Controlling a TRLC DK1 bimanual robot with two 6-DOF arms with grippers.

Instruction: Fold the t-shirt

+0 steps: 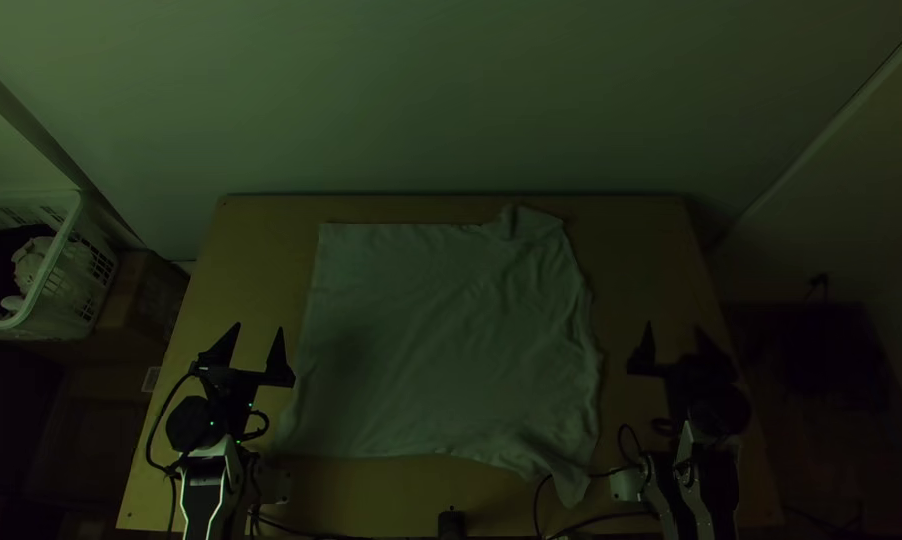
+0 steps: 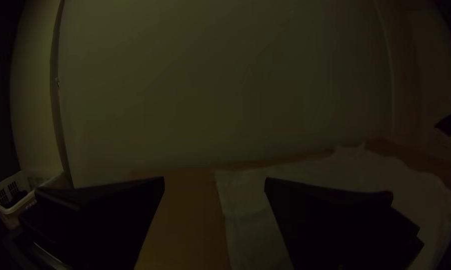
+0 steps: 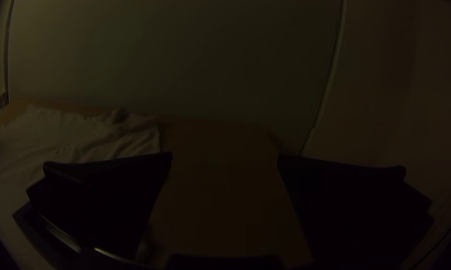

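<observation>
The pale t-shirt point(image 1: 441, 340) lies spread over the middle of the table, with wrinkles on its right side, a bunched bit at the far right corner and a pointed corner near the front edge. My left gripper point(image 1: 258, 330) stands open beside the shirt's left edge; in the left wrist view the gripper point(image 2: 214, 182) has the shirt point(image 2: 250, 215) partly behind one finger. My right gripper point(image 1: 678, 330) is open to the right of the shirt, over bare wood. In the right wrist view, the gripper point(image 3: 225, 156) holds nothing, and the shirt point(image 3: 85, 137) lies off to one side.
A white basket point(image 1: 46, 290) with dark and light cloth stands left of the table point(image 1: 651, 240), by a cardboard box point(image 1: 146, 300). Cables point(image 1: 311, 533) run along the front edge near a small black object point(image 1: 451, 524). A wall rises behind the table.
</observation>
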